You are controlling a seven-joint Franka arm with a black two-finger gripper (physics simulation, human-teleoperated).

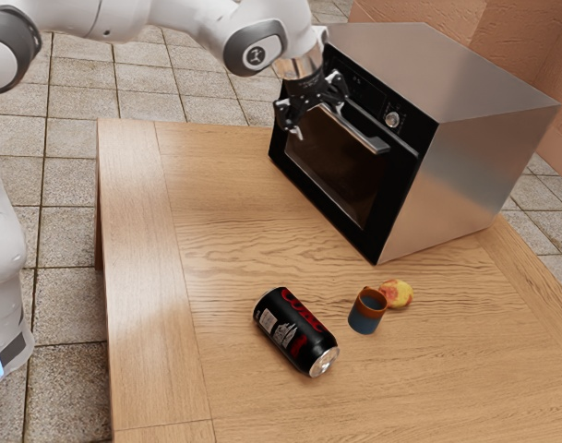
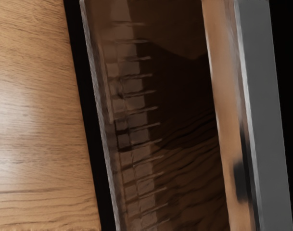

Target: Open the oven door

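Observation:
The black gripper (image 1: 318, 120) is at the oven's front in the exterior view, beside the far end of the door handle (image 1: 362, 134), with its fingers spread apart. Whether they touch the handle, I cannot tell. The oven door (image 1: 340, 175) stands shut, its dark window framed in black. In the wrist view the long metallic handle (image 2: 223, 115) runs alongside the dark door window (image 2: 180, 106), through which rack bars show faintly.
On the wooden table (image 1: 234, 212), a black soda can (image 1: 295, 330) lies on its side, nearer than the oven. A blue and brown cup (image 1: 366, 311) stands beside a yellow-red fruit (image 1: 398, 293). The oven's steel body (image 1: 465, 175) occupies the table's far corner.

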